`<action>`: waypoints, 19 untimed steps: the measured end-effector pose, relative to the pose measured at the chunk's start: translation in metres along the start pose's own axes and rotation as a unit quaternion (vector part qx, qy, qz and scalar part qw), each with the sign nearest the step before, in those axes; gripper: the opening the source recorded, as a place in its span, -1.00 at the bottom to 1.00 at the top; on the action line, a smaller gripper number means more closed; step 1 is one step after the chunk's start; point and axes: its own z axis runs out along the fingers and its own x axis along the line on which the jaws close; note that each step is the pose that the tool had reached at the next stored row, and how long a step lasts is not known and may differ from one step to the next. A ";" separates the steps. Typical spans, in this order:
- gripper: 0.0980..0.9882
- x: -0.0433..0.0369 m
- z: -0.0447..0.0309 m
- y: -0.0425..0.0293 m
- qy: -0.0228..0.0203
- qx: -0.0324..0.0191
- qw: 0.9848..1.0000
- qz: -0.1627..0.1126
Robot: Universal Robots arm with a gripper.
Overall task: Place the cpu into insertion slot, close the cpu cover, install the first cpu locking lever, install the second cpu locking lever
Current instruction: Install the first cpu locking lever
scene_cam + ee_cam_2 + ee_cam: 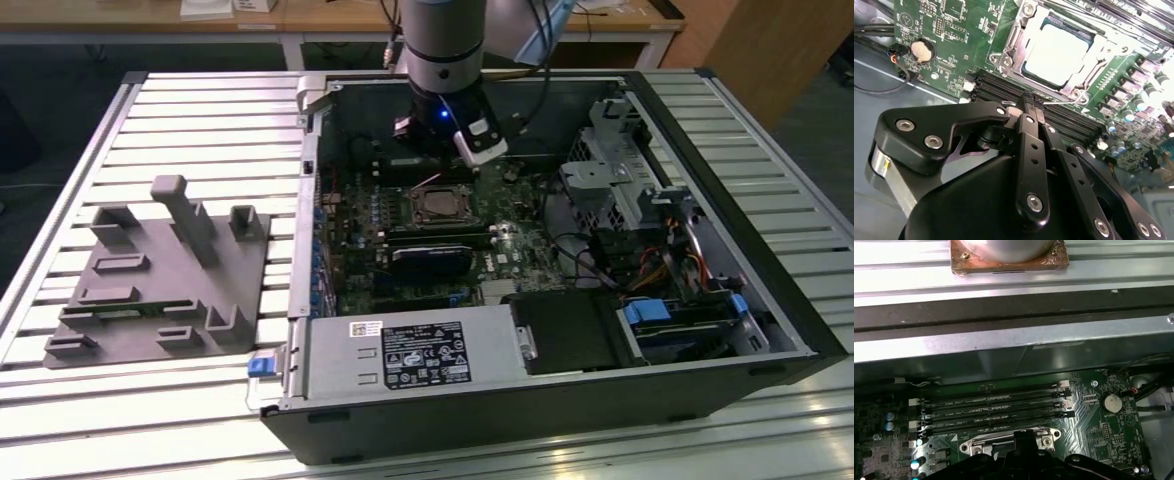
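Claw [1029, 101] of mine is pinched shut on nothing, hanging over the memory slots [999, 87] beside the cpu [1056, 52] framed by the cpu cover [1015, 42]

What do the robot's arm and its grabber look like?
The arm is a shiny grey tube with a black end, a little blue light and black cables beside it. The gripper is black jointed bars dotted with round silver screws.
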 end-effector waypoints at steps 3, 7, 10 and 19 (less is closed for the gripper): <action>-0.98 0.0025 0.0025 -0.0010 -0.008 -0.001 1.000 -0.002; -0.98 0.0062 0.0060 -0.0020 -0.015 -0.003 1.000 -0.005; -0.98 0.0091 0.0083 -0.0020 -0.020 -0.003 1.000 -0.007; -0.98 0.0133 0.0141 0.0006 -0.026 -0.005 1.000 -0.012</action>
